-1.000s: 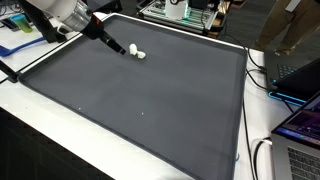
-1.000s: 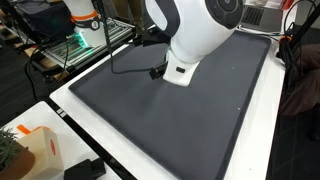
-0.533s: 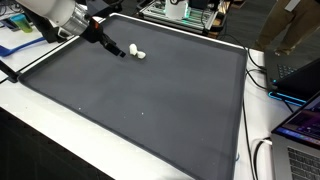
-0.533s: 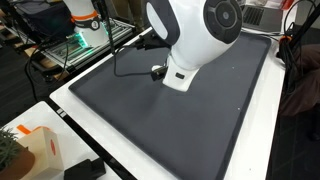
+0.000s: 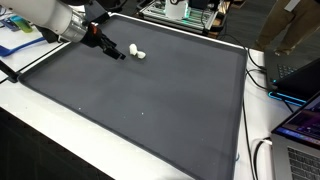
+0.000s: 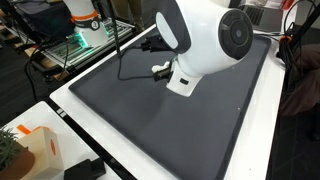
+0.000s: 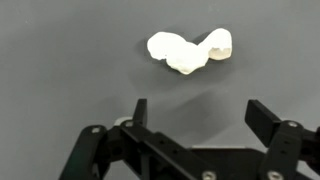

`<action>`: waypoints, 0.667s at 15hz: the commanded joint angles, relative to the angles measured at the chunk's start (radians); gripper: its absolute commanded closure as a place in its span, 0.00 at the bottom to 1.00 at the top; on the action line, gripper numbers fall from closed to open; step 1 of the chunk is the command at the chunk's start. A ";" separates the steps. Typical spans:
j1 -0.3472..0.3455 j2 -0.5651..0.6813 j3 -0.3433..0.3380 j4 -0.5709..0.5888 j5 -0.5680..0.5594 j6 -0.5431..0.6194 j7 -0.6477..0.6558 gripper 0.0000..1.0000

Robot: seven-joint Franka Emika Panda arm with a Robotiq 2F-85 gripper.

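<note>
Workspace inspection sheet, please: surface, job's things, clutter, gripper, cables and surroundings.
Surface: dark grey mat on a white table.
Job's things: white lumps clustered together on the mat, near one edge.
Clutter: nothing seen on the mat.
Gripper: gripper open and empty, just short of the lumps, not touching them.
Cables: black cable loops over the mat beside the arm; more cables at the table edge.
Surroundings: laptop, box.
</note>
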 commanded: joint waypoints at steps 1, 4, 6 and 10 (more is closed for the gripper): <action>0.005 0.011 -0.008 0.015 0.005 -0.009 0.001 0.00; 0.008 0.010 -0.008 0.006 0.004 0.011 -0.003 0.00; 0.013 -0.006 -0.008 -0.023 -0.005 0.026 -0.017 0.00; 0.015 0.012 -0.003 -0.018 -0.007 0.002 -0.034 0.00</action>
